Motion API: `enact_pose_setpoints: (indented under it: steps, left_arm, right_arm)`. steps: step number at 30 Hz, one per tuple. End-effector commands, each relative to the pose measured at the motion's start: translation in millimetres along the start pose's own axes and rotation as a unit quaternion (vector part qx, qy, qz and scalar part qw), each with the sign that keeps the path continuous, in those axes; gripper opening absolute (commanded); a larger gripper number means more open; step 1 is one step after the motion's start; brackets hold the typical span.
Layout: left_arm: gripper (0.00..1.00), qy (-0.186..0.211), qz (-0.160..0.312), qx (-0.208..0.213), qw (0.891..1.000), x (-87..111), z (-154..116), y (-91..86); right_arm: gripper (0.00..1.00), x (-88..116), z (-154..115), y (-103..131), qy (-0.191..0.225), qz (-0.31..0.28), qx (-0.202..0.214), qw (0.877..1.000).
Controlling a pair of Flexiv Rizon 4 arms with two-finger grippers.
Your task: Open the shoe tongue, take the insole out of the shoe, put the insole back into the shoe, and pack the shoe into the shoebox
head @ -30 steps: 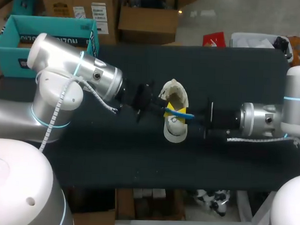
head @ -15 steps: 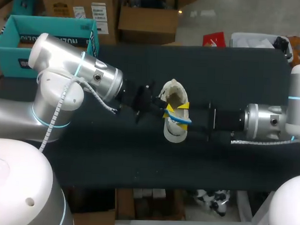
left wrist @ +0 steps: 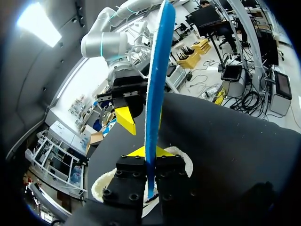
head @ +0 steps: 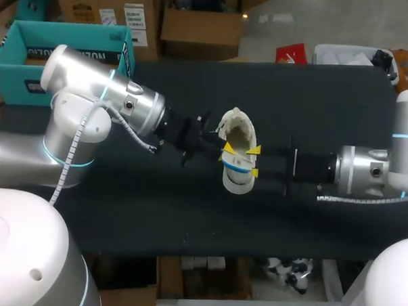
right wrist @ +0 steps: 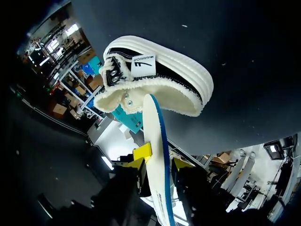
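Observation:
A white fleece-lined shoe (head: 237, 131) lies mid-table, also in the right wrist view (right wrist: 155, 77). The blue-edged insole (head: 238, 167) is out of the shoe, above it. My left gripper (head: 224, 148) comes from the left and is shut on one end of the insole (left wrist: 154, 94), which stands up from its fingers (left wrist: 143, 151). My right gripper (head: 254, 161) faces it from the right. The other end of the insole (right wrist: 157, 150) lies between its spread tips (right wrist: 162, 157), with a small gap on one side. The teal shoebox (head: 59, 48) sits open at the back left.
The black table (head: 315, 97) has bare cloth on the far right and along the front. My left arm's thick white body (head: 83, 120) stands between the shoebox and the shoe.
My right gripper opened, drew back a little to the right, and now has its tips on either side of the insole. The left gripper kept its hold and shifted slightly.

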State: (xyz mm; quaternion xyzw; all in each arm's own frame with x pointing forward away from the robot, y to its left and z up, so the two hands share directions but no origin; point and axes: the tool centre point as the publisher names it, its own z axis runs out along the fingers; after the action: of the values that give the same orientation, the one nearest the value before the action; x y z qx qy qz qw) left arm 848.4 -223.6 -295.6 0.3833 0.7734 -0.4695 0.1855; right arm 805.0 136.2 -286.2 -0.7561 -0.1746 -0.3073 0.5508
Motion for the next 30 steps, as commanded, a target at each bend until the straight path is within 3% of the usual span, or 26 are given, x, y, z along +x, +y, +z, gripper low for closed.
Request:
enact_pose_setpoints:
  steps: [1, 2, 3, 10, 25, 27, 29, 30]
  left_arm:
    - [0.00, 0.004, 0.004, 0.010, 1.000, -4.1, 6, 10.0]
    - [0.00, 0.005, 0.004, 0.011, 1.000, -4.3, 6, 10.7]
    - [0.00, 0.005, 0.006, 0.014, 1.000, -4.6, 6, 11.3]
    - [0.00, 0.014, 0.017, 0.032, 0.999, -7.0, 14, 8.7]
    - [0.00, 0.028, 0.013, 0.027, 0.999, -8.9, 22, 20.5]
    - [0.00, 0.027, 0.010, 0.025, 0.999, -8.0, 20, 22.4]
    - [0.00, 0.027, 0.009, 0.026, 0.999, -6.7, 19, 23.3]
    - [0.00, 0.026, 0.008, 0.026, 0.999, -5.7, 19, 24.1]
  right_arm:
    - [0.14, 2, 3, -1, -0.003, -0.003, -0.009, 1.000]
    - [0.02, 3, 3, -1, -0.003, -0.004, -0.011, 1.000]
    - [0.00, 3, 4, 0, -0.004, -0.005, -0.013, 1.000]
    - [0.00, 5, 6, -2, -0.013, -0.012, -0.032, 0.999]
    - [0.00, 4, 10, 16, -0.011, -0.012, -0.018, 1.000]
    - [0.38, 6, 10, 16, -0.011, -0.011, -0.020, 1.000]
    - [0.52, 6, 9, 16, -0.011, -0.010, -0.023, 1.000]
    - [0.69, 6, 9, 15, -0.011, -0.009, -0.024, 1.000]
